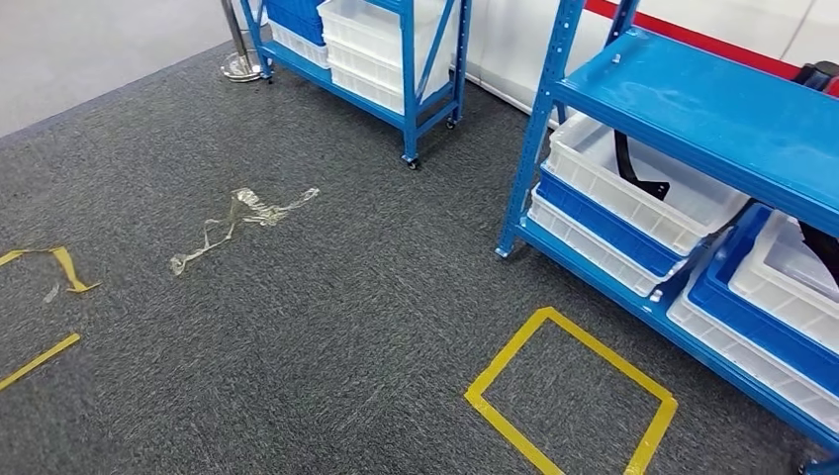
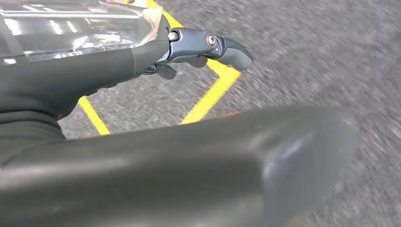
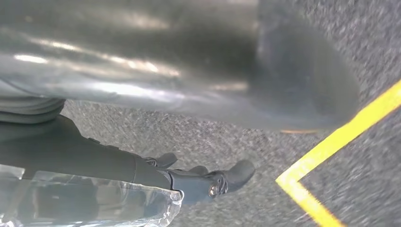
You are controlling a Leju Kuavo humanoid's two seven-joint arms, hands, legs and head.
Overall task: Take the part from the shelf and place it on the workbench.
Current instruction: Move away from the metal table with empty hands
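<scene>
Two hands hang low beside the robot's body, and neither holds anything. In the left wrist view the left hand [image 2: 203, 49] shows dark fingers [image 2: 234, 53] stretched out loosely over grey carpet, with nothing between them; in the right wrist view the right hand [image 3: 208, 182] looks the same, its fingers [image 3: 239, 172] extended and bare. Both wrist views are blurred, so how far the thumbs stand from the fingers I cannot tell exactly.

The task's thing, a black curved strap-like part [image 1: 633, 170], lies in a white plastic bin [image 1: 594, 183] on the lower level of the blue metal shelf [image 1: 712, 109], in the right half of the head view, above centre. Its long axis runs from the upper back of the bin down toward the lower right, ending in a bent foot. Another dark part [image 1: 821, 247] sits in a second white bin at the right edge.

Judging from the head view, the shelf lies ahead and to the right, so the right arm is probably the nearer one. A square of yellow tape [image 1: 569, 391] marks the grey carpet floor [image 1: 326, 327] just before the shelf, at lower right of the frame; both wrist views catch yellow tape lines below the hands. The reach likely calls for facing the shelf first, then raising a hand up and forward into the bin, under the upper shelf board.
</scene>
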